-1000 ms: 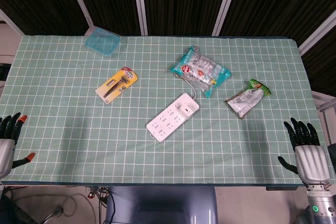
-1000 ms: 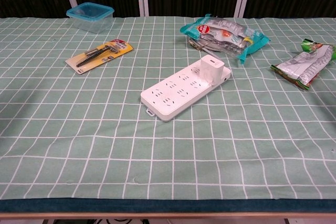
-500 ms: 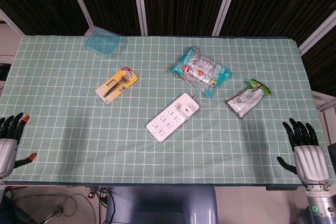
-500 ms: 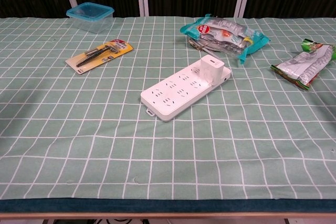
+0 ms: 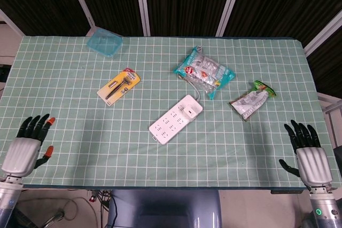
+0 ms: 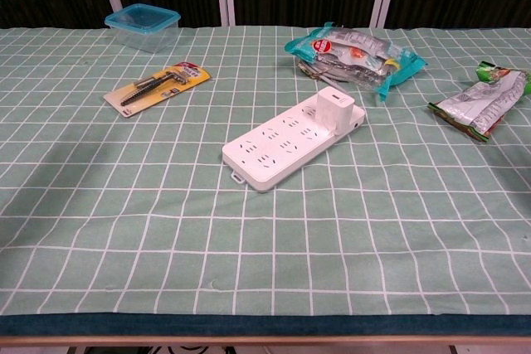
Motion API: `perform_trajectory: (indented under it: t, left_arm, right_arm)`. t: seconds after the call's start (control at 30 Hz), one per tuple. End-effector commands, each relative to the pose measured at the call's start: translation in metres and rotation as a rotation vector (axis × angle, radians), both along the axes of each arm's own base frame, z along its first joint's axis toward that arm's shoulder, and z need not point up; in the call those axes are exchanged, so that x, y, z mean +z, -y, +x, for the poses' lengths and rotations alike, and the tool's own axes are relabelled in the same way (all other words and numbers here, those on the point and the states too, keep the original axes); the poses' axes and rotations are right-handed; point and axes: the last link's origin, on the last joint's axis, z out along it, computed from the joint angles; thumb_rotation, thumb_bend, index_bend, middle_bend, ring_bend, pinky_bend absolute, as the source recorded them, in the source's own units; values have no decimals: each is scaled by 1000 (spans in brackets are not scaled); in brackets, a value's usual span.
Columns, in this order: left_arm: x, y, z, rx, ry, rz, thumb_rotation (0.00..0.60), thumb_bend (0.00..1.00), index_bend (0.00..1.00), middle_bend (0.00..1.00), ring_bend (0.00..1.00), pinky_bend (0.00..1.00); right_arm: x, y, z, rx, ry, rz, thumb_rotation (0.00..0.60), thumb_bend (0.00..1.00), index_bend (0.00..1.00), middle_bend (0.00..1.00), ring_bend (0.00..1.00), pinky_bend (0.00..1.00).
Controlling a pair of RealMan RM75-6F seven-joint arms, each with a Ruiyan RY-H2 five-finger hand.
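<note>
- The left hand (image 5: 24,148) hovers over the near left corner of the checked green tablecloth (image 5: 75,132), fingers spread wide, holding nothing.
- The right hand (image 5: 309,156) hangs at the near right corner, fingers likewise apart and empty (neither hand shows in the chest view).
- The silver-green snack bag (image 5: 251,100) lies nearest the right hand.
- The white power strip (image 5: 176,118) lies mid-table.
- Beyond lie the yellow tool card (image 5: 119,86), the teal snack packet (image 5: 204,71) and the blue lidded box (image 5: 105,42).
</note>
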Motion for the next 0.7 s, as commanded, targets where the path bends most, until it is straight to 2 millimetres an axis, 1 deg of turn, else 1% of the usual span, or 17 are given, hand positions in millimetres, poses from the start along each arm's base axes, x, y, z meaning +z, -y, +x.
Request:
perform_trajectory:
  t: [0.03,0.07,0.1,0.2,0.3,0.5,0.7]
  left_arm:
    - [-20,-19,39,-109,-7,-93,600,454,0,0,0,102]
    - [-25,-22,47,-122,-7,-119,600,461,0,0,0,105]
    - [-27,-23,50,-126,-9,-129,600,465,0,0,0,108]
    - [-45,-33,72,-168,-23,-205,600,485,0,0,0,111]
    - [-62,-43,89,-195,-44,-257,600,515,5,4,0,111]
    - [-97,-62,112,-207,-87,-350,600,559,20,16,2,125]
    - [-129,-74,132,-231,-108,-408,600,580,48,39,7,135]
  right_arm:
    - [0,5,8,20,1,5,600,237,0,0,0,0]
    - [0,7,12,26,2,7,600,236,0,0,0,0]
    - [0,8,13,30,3,8,600,236,0,0,0,0]
    - [1,13,25,48,3,14,600,236,0,0,0,0]
    - [4,20,36,63,-5,18,600,236,0,0,0,0]
    - [7,32,55,73,-18,31,600,236,0,0,0,0]
    - [4,46,69,75,-43,60,600,237,0,0,0,0]
